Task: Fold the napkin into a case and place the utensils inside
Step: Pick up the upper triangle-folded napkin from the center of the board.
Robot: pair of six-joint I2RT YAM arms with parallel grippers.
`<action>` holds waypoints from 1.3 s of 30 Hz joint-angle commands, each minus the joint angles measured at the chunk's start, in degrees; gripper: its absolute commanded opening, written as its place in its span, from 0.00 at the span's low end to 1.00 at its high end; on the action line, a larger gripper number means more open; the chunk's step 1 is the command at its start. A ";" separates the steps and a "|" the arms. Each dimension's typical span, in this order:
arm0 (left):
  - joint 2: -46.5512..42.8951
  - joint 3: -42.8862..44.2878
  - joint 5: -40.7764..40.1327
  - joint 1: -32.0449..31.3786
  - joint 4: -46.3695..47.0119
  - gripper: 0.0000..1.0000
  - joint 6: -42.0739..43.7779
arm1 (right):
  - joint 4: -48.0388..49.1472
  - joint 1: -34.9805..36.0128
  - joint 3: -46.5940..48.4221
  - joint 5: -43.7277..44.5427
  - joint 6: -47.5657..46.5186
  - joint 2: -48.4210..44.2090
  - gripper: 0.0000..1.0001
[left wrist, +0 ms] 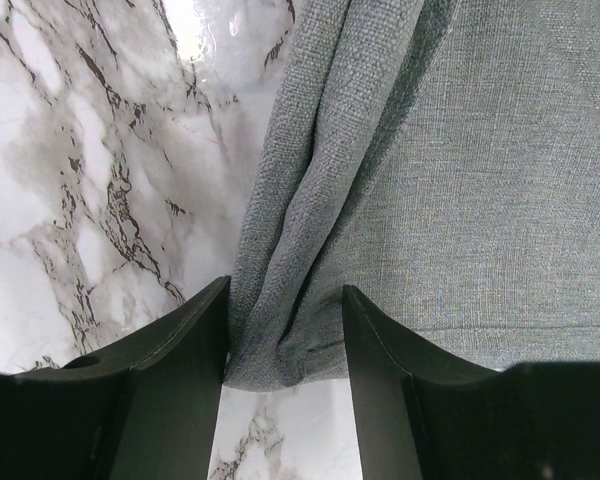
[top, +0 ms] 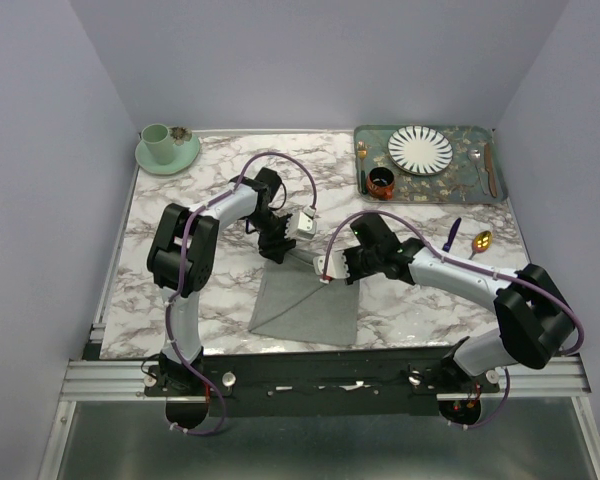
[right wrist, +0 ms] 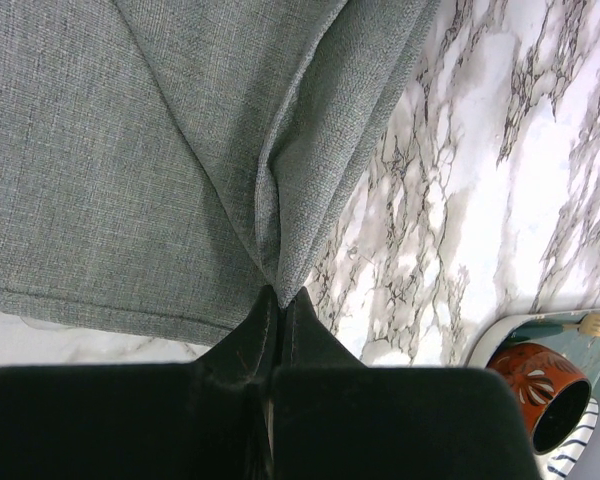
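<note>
The grey napkin (top: 308, 300) lies on the marble table, near the front, with its far edge lifted and creased. My left gripper (top: 277, 250) is at its far left corner; in the left wrist view the gripper (left wrist: 285, 335) is open, and the bunched corner of the napkin (left wrist: 430, 180) sits between the jaws. My right gripper (top: 345, 268) is at the far right corner; in the right wrist view it (right wrist: 281, 295) is shut on a pinched fold of the napkin (right wrist: 110, 170). The blue-handled utensil (top: 453, 235) and the gold spoon (top: 482, 241) lie to the right.
A green patterned tray (top: 475, 190) at the back right holds a striped plate (top: 420, 150), a red cup (top: 381, 183), a gold fork (top: 362, 160) and more cutlery. A green cup on a saucer (top: 165, 148) stands at the back left.
</note>
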 commanded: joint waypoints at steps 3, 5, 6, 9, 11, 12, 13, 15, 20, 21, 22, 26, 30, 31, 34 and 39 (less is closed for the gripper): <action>-0.34 2.29 -0.20 0.68 -1.80 0.56 -1.85 | 1.24 0.76 -1.14 0.98 -1.36 -1.79 0.01; -0.43 2.38 -0.20 0.77 -1.89 0.56 -1.68 | 1.24 0.84 -1.23 1.07 -1.53 -1.79 0.01; -0.61 2.38 -0.20 0.85 -1.89 0.56 -1.59 | 1.24 0.84 -1.32 1.16 -1.53 -1.70 0.01; -0.61 2.38 -0.46 0.77 -2.07 0.54 -1.41 | 1.24 0.84 -1.32 1.16 -1.71 -1.61 0.01; -0.61 2.47 -0.81 0.77 -2.16 0.53 -1.59 | 1.15 0.84 -1.23 1.16 -1.80 -1.61 0.01; -0.61 2.56 -0.90 0.77 -2.16 0.53 -1.76 | 1.24 0.93 -1.32 1.16 -1.80 -1.52 0.01; -0.61 2.56 -0.90 0.77 -2.16 0.53 -1.68 | 1.24 0.84 -1.32 1.25 -1.80 -1.44 0.01; -0.61 2.47 -0.99 0.77 -2.24 0.50 -1.85 | 1.24 0.84 -1.23 1.25 -1.88 -1.26 0.01; -1.14 2.65 -0.55 0.86 -2.24 0.50 -2.64 | 1.24 0.93 -1.23 1.34 -2.24 -1.26 0.01; -1.40 2.73 -0.38 0.94 -2.24 0.50 -2.73 | 1.24 0.84 -1.23 1.34 -2.32 -1.26 0.01; -1.49 2.99 -0.29 0.86 -2.33 0.50 -2.99 | 1.24 0.84 -1.23 1.42 -2.32 -1.17 0.01; -1.67 3.52 -0.20 0.94 -2.42 0.50 -3.52 | 1.24 0.93 -1.14 1.60 -2.41 -1.17 0.01; -1.75 3.52 -0.73 1.03 -2.51 0.47 -3.17 | 1.24 0.84 -1.23 1.69 -2.59 -1.26 0.01; -1.84 3.52 -0.73 1.03 -2.59 0.47 -3.17 | 1.24 0.84 -1.23 1.69 -2.67 -1.26 0.01; -1.93 3.52 -0.46 1.03 -2.60 0.43 -3.08 | 1.33 0.84 -1.14 1.69 -2.68 -1.17 0.01; -2.28 3.44 -0.46 1.03 -2.59 0.04 -3.08 | 1.24 0.84 -0.71 2.56 -2.41 -1.08 0.01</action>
